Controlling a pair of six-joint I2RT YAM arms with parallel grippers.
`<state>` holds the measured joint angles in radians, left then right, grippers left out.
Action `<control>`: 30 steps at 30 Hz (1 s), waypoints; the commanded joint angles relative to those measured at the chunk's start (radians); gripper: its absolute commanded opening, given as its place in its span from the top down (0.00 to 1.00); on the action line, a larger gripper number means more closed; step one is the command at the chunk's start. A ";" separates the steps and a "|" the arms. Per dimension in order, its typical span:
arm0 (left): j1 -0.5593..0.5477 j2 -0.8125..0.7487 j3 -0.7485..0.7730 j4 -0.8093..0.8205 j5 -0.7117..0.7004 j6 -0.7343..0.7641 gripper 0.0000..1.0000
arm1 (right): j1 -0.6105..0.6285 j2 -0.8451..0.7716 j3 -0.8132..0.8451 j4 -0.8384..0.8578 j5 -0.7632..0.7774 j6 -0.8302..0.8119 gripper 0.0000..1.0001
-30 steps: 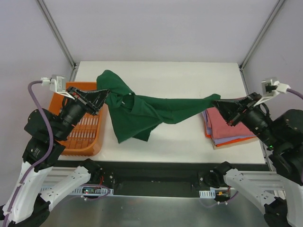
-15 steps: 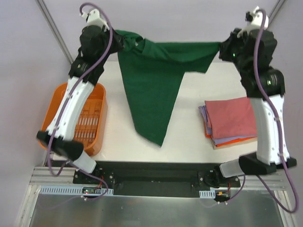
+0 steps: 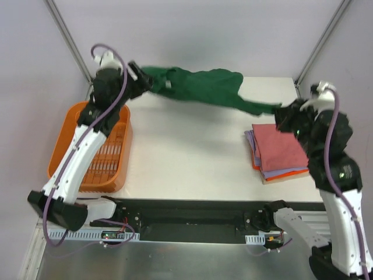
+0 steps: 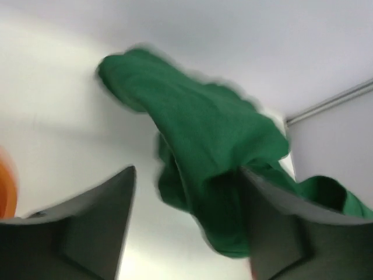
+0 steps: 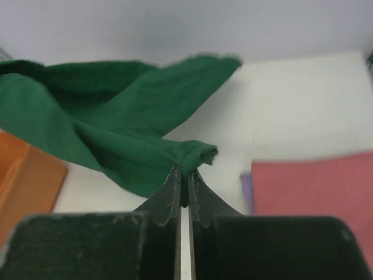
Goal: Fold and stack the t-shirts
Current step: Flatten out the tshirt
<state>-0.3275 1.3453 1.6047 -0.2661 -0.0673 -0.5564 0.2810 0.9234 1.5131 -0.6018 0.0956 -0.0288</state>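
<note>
The dark green short-sleeved cloth t-shirt [image 3: 204,87] hangs stretched in the air over the far side of the white worktop [image 3: 186,157]. The right jaws are clamped on one bunched end. The left jaws stand apart, with the other end blurred between them (contact unclear). Folded pink-red, lavender and orange t-shirts [image 3: 280,149] lie stacked on the right, and an orange slotted plastic basket [image 3: 113,157] sits on the left.

The dark green t-shirt [image 3: 204,87] is hanging in the air across the far edge of the table [image 3: 186,151], barring the way there. The orange basket [image 3: 111,160] is filling the left side and the folded stack [image 3: 282,146] the right; bare tabletop is lying open between them.
</note>
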 commanded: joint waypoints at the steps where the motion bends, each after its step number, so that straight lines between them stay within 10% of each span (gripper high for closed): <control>1: 0.013 -0.204 -0.481 -0.015 -0.152 -0.182 0.19 | 0.016 -0.206 -0.378 -0.039 -0.170 0.183 0.99; 3: 0.013 -0.291 -0.610 0.040 -0.085 -0.180 0.01 | 0.043 -0.321 -0.548 0.000 -0.299 0.254 0.99; 14: -0.039 -0.342 -0.694 0.021 0.049 -0.148 0.01 | 0.057 -0.426 -0.711 -0.205 -0.242 0.236 0.31; 20: -0.149 -0.131 -0.634 0.036 0.150 -0.079 0.01 | 0.058 -0.328 -0.755 -0.035 -0.304 0.188 0.04; 30: -0.257 0.303 -0.370 0.041 0.291 0.012 0.01 | 0.329 0.044 -0.754 0.089 -0.102 0.150 0.00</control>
<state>-0.5484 1.5627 1.1072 -0.2474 0.1345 -0.6029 0.5175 0.8646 0.7509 -0.5938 -0.1127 0.1413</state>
